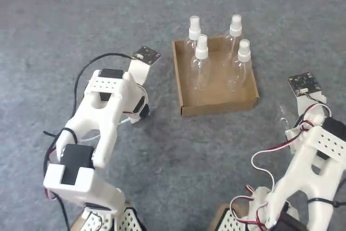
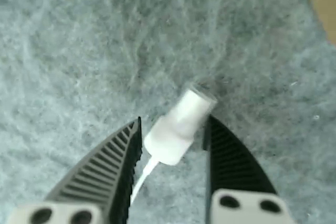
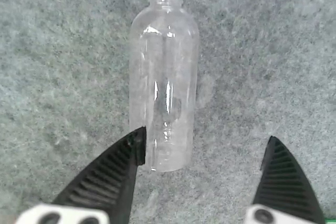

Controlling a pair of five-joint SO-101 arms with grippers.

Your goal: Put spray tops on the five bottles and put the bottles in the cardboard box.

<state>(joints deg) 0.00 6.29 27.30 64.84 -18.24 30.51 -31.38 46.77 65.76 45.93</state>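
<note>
A cardboard box (image 1: 184, 87) stands at the back centre and holds several clear bottles (image 1: 199, 71) with white spray tops on. A loose white spray top (image 2: 179, 127) with its thin tube lies on the grey carpet between the fingers of my left gripper (image 2: 173, 121), which is open around it; in the high view that gripper (image 1: 141, 113) is left of the box. An uncapped clear bottle (image 3: 164, 72) lies on the carpet. My right gripper (image 3: 205, 140) is wide open over its base, one finger (image 3: 126, 156) beside the bottle. The high view shows this bottle (image 1: 284, 116) right of the box.
Grey carpet (image 1: 65, 31) covers the whole table. The two arm bases (image 1: 102, 215) stand at the front edge, with cables hanging around them. Open carpet lies in front of the box.
</note>
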